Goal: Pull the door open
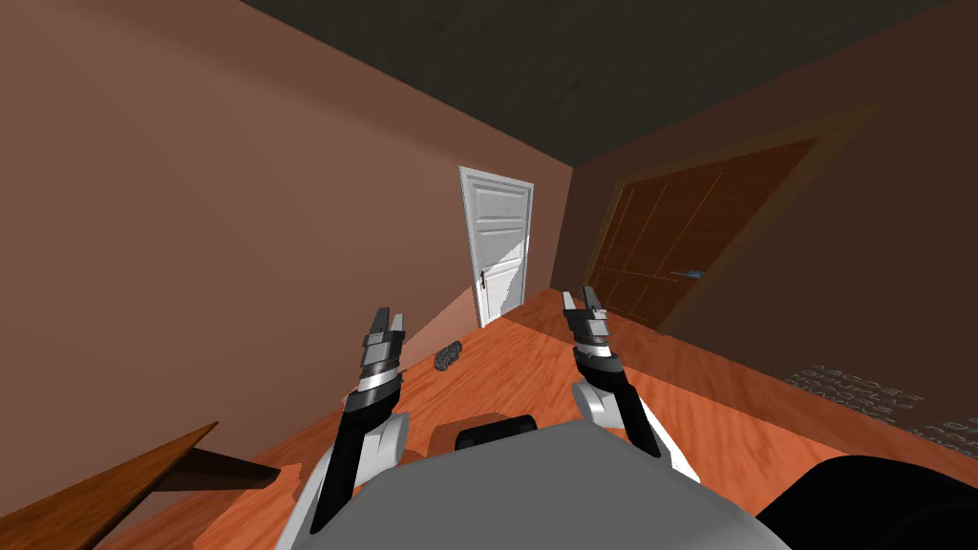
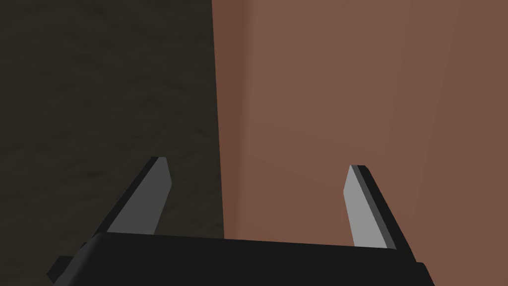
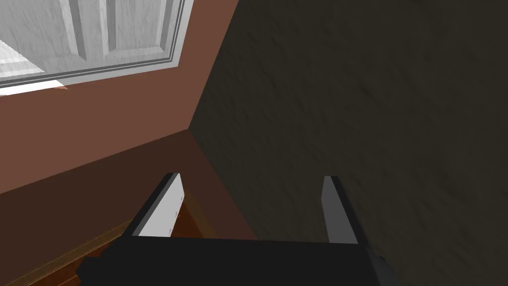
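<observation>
A white panelled door point(image 1: 499, 243) stands at the far end of the hallway, with a small dark handle point(image 1: 484, 280) on its left edge. On the right wall is a dark brown door point(image 1: 688, 239) with a bluish lever handle point(image 1: 688, 274). Both arms are raised ahead of me, well short of either door. My left gripper point(image 1: 391, 317) point(image 2: 259, 166) is open and holds nothing. My right gripper point(image 1: 581, 298) point(image 3: 250, 178) is open too, with nothing between its fingers. An upper corner of the white door point(image 3: 99, 35) shows in the right wrist view.
An orange wooden floor point(image 1: 535, 372) runs to the doors between brown walls. A small dark object point(image 1: 448, 355) lies on it by the left wall. A wooden furniture edge point(image 1: 115, 482) juts in at near left. A grey patterned rug point(image 1: 879, 396) lies at right.
</observation>
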Controlling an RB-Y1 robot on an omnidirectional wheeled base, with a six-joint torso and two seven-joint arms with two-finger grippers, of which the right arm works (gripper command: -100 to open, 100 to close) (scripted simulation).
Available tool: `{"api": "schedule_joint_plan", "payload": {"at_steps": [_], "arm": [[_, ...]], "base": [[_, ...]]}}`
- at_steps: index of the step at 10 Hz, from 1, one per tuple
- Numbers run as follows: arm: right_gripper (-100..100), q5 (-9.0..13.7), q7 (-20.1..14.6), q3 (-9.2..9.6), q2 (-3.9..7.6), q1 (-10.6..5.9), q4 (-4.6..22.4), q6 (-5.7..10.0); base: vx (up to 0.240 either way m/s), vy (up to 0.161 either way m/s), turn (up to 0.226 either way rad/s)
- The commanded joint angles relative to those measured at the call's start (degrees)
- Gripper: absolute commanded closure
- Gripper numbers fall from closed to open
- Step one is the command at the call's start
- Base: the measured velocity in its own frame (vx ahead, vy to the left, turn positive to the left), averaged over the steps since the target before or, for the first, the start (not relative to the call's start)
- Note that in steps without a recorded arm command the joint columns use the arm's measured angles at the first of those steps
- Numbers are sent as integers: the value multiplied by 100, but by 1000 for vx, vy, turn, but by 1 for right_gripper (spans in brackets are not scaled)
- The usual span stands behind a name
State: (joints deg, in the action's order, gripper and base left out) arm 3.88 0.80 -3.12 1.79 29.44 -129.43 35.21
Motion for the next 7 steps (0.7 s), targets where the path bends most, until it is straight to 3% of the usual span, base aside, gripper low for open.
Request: {"api": "schedule_joint_plan", "payload": {"at_steps": [1, 7], "arm": [[-100, 120, -179, 29, 52, -56, 201, 38], [-100, 504, -752, 121, 183, -235, 845, 161]], "base": [[67, -32, 192], [126, -30, 146]]}}
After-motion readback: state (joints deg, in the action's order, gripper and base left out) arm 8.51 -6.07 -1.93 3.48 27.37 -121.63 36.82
